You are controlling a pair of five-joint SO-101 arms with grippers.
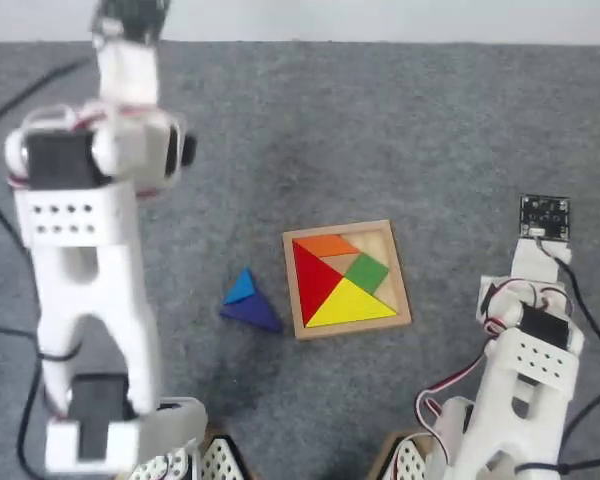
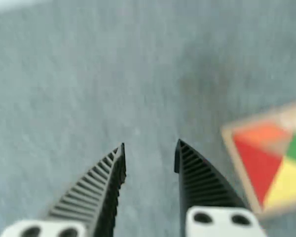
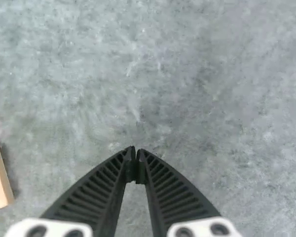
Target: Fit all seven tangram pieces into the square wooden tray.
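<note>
Currently, your tally stands as follows.

- **Square wooden tray (image 1: 340,230):** mid-table on the grey carpet (image 1: 430,130), between the two arms.
- **Seated in the tray, four pieces:**
  - orange piece (image 1: 325,244) at the far edge
  - red triangle (image 1: 312,280) on the left side
  - green square (image 1: 367,272) right of centre
  - yellow triangle (image 1: 352,303) along the near edge
- **Unfilled:** bare wood shows in the tray's far right corner and down its right side, so you have room left there.
- **Outside, just left of the tray and apart from it:** light blue triangle (image 1: 241,287), with the dark blue triangle (image 1: 253,312) lying against its near side.
- **Count:** six pieces you can check off. The seventh cannot be made out.
- **Judged progress:** rather more than half done, with at least the two blue pieces left to place.
- **Left gripper (image 2: 150,148):** over bare carpet with the tray close by, fingers parted by a moderate gap, holding nothing.
- **Right gripper (image 3: 136,150):** over bare carpet near a corner of the tray, fingers pressed together at the tips, holding nothing.

You would likely pick one of the blue pieces next.
</note>
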